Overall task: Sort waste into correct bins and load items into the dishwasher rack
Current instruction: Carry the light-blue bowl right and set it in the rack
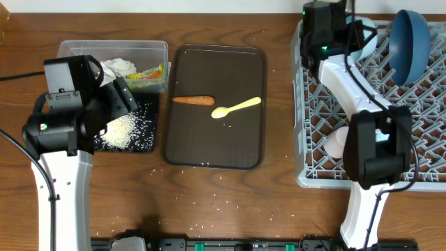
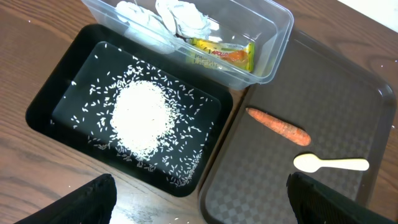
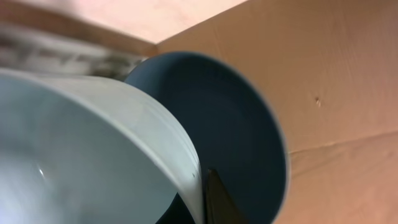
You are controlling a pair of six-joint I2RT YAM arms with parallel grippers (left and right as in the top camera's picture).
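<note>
My left gripper (image 1: 129, 97) (image 2: 199, 186) is open and empty, above the near edge of the black tray (image 2: 62, 99), which holds a pile of white rice (image 1: 125, 131) (image 2: 142, 118). The clear tub (image 2: 273, 43) holds crumpled tissue (image 1: 118, 67) (image 2: 180, 18) and the wrapper (image 1: 150, 73) (image 2: 224, 55). The carrot piece (image 1: 194, 100) (image 2: 278, 126) and yellow spoon (image 1: 237, 107) (image 2: 329, 163) lie on the brown tray (image 1: 216, 146). My right gripper (image 1: 355, 38) is shut on the rim of the light blue bowl (image 3: 74, 149) at the grey rack's (image 1: 418, 118) far left. The dark blue bowl (image 1: 410, 42) (image 3: 236, 118) stands upright beside it.
A pink cup (image 1: 337, 143) lies in the rack beside my right arm. A few rice grains (image 1: 209, 209) are scattered on the wooden table in front of the brown tray. The small light blue cup does not show clearly.
</note>
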